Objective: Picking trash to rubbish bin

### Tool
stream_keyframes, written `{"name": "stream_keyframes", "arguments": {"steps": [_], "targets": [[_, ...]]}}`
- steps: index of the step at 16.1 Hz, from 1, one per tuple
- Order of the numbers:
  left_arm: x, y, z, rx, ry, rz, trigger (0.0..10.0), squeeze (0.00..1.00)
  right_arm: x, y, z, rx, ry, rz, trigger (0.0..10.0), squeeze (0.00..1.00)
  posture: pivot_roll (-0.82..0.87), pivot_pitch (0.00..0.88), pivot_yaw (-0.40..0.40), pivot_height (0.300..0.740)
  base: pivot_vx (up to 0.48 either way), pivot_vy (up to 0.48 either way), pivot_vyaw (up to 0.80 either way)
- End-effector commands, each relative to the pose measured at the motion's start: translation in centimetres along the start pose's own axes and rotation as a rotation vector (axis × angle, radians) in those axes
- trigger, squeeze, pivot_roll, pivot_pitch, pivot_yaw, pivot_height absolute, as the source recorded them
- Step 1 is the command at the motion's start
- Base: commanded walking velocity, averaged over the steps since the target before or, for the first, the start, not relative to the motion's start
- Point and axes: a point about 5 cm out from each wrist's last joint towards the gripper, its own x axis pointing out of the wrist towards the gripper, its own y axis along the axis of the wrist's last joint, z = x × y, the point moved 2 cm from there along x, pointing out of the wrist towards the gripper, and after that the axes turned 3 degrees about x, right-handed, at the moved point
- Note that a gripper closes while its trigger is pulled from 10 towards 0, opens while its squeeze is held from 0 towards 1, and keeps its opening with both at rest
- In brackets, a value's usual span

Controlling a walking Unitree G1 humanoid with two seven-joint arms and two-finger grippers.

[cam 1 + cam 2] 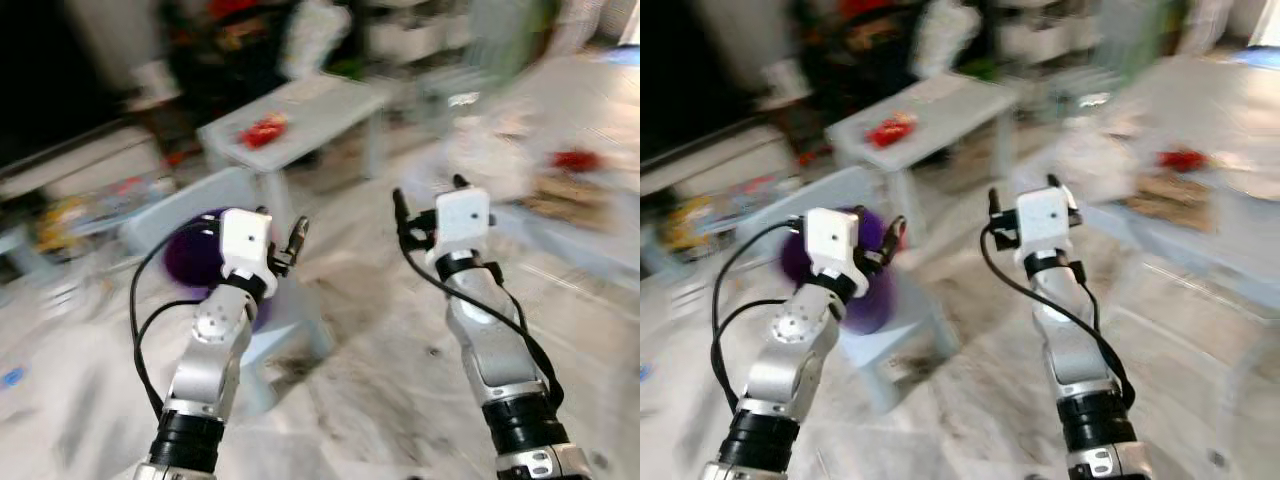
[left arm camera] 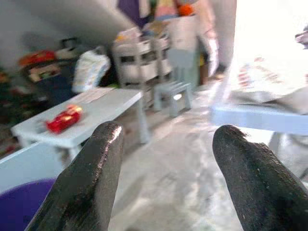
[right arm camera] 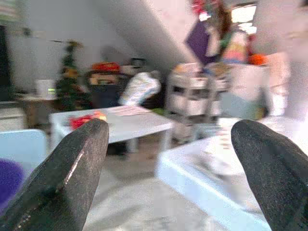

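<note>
Through my head camera, blurred, I held my left gripper (image 1: 290,240) and right gripper (image 1: 428,200) raised over the pale floor (image 1: 400,370), a red piece of trash (image 1: 264,129) lying on the white tabletop (image 1: 330,100) ahead, well apart from both, and a purple bin (image 1: 195,255) just behind my left wrist. My left wrist camera showed my fingers (image 2: 86,183) spread with nothing between them, the red trash (image 2: 64,119) on the tabletop beyond. My right wrist camera showed my fingers (image 3: 62,178) likewise apart and empty, the trash (image 3: 85,119) far off on that tabletop.

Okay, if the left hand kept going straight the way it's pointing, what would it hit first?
Probably nothing soon: between the open left hand's fingers lies bare pale floor. The low white table with the red wrapper sits off to one side. Depth is blurred.
</note>
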Motion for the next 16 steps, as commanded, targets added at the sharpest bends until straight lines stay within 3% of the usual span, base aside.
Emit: {"name": "stream_keyframes", "arguments": {"steps": [1, 16], "targets": [[-0.21, 0.15, -1.07, 0.009, 0.026, 0.000, 10.0, 0.00, 0.11, 0.60, -1.22, 0.013, 0.030, 0.021, 10.0, 0.00, 0.08, 0.000, 0.136, 0.740, 0.000, 0.000, -0.80], [-0.31, 0.09, -1.21, 0.008, 0.034, -0.011, 10.0, 0.00, -0.05, 0.33, -0.57, 0.003, 0.008, 0.014, 10.0, 0.00, 0.08, 0.000, 0.146, 0.740, 0.000, 0.000, -0.80]]}}
